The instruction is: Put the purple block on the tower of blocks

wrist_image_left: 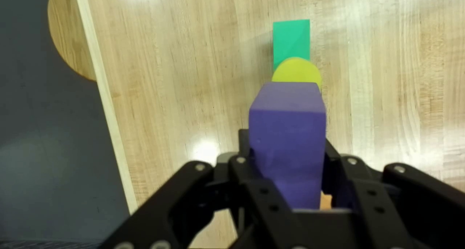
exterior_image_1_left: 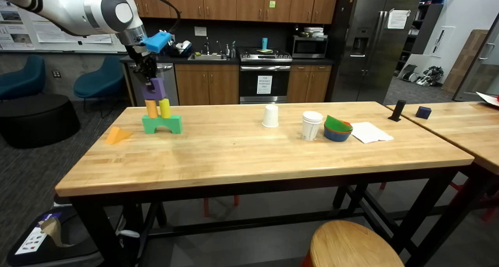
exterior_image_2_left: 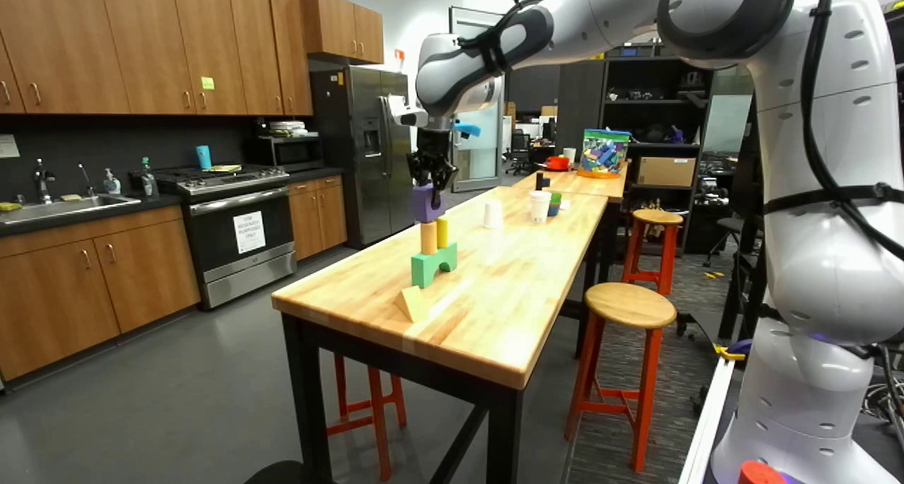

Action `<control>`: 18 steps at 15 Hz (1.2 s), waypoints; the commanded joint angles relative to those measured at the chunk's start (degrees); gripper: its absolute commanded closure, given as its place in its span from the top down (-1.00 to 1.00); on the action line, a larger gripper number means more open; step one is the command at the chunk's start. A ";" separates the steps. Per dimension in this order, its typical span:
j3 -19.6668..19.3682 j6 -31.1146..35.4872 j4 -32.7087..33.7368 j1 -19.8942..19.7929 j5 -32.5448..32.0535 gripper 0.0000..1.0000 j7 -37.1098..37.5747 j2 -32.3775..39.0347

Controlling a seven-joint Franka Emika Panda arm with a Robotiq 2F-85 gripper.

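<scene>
The purple block (exterior_image_1_left: pixel 155 90) is between the fingers of my gripper (exterior_image_1_left: pixel 148 78), which is shut on it. The block also shows in an exterior view (exterior_image_2_left: pixel 428 205) and fills the middle of the wrist view (wrist_image_left: pixel 288 147). It is directly over the tower of blocks. The tower has a green arch base (exterior_image_1_left: pixel 162 124) with an orange cylinder (exterior_image_1_left: pixel 151 109) and a yellow cylinder (exterior_image_1_left: pixel 165 108) standing on it. The purple block covers the orange cylinder's top. Part of the yellow cylinder's top (wrist_image_left: pixel 297 71) shows past its edge. I cannot tell whether the block touches the cylinders or hovers just above.
An orange wedge (exterior_image_1_left: pixel 118 135) lies on the table beside the tower. An upturned white cup (exterior_image_1_left: pixel 270 115), stacked white cups (exterior_image_1_left: pixel 312 125), small bowls (exterior_image_1_left: pixel 337 129) and a white napkin (exterior_image_1_left: pixel 370 132) are farther along. The table's edge (wrist_image_left: pixel 105 103) shows in the wrist view.
</scene>
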 commanded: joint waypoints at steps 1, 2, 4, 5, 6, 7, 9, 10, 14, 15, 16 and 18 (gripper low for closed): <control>0.18 0.08 -0.23 -0.12 0.88 0.32 0.04 -0.52; 0.15 0.03 -0.19 -0.10 0.90 0.33 0.28 -0.51; 0.14 0.07 -0.21 -0.08 0.81 0.53 0.20 -0.56; 0.14 0.11 -0.22 -0.09 0.80 0.65 0.10 -0.57; 0.13 0.18 -0.25 -0.09 0.76 0.80 0.11 -0.58; 0.13 0.20 -0.26 -0.09 0.74 0.92 0.09 -0.59; 0.11 0.24 -0.27 -0.09 0.70 1.00 0.15 -0.60; 0.11 0.24 -0.26 -0.07 0.69 1.00 0.21 -0.62; 0.12 0.29 -0.34 -0.05 0.62 1.00 0.18 -0.69; 0.12 0.42 -0.40 -0.06 0.60 1.00 0.08 -0.80; 0.09 0.61 -0.44 -0.02 0.44 1.00 0.19 -0.84; 0.16 0.78 -0.52 -0.06 0.61 1.00 -0.08 -0.93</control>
